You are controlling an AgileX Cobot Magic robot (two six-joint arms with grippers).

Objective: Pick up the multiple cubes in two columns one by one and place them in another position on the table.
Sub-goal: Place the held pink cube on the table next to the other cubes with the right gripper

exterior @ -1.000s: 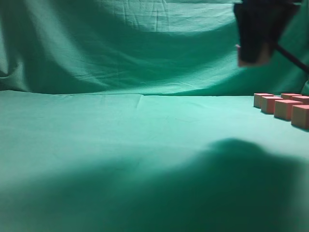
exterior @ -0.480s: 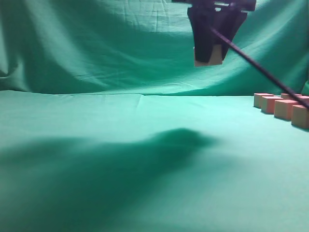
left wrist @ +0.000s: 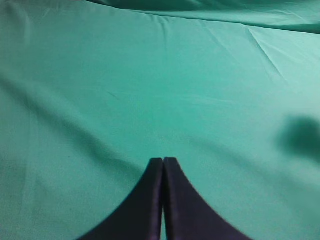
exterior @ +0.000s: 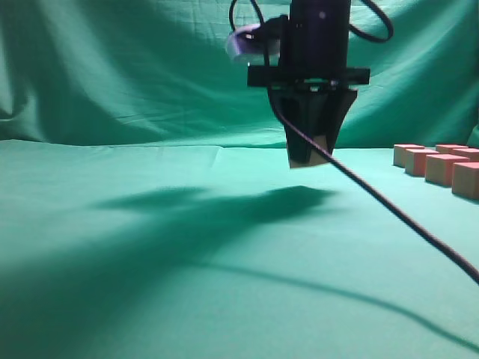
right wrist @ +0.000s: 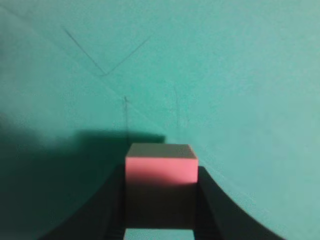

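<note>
My right gripper hangs over the middle of the table, shut on one cube whose tan side shows between the black fingers. The right wrist view shows that cube, pinkish-red face up, clamped between both jaws of the right gripper above the green cloth. Several more cubes stand in two columns at the far right edge of the exterior view. The left gripper is shut with nothing in it, over bare cloth; it is not seen in the exterior view.
A black cable slants from the right gripper down to the lower right. A draped green backdrop rises behind the table. The arm's dark shadow lies on the cloth left of centre.
The right gripper, holding its cube, has travelled left from the upper right corner and come down toward the middle of the table. Its shadow has shifted left with it.
</note>
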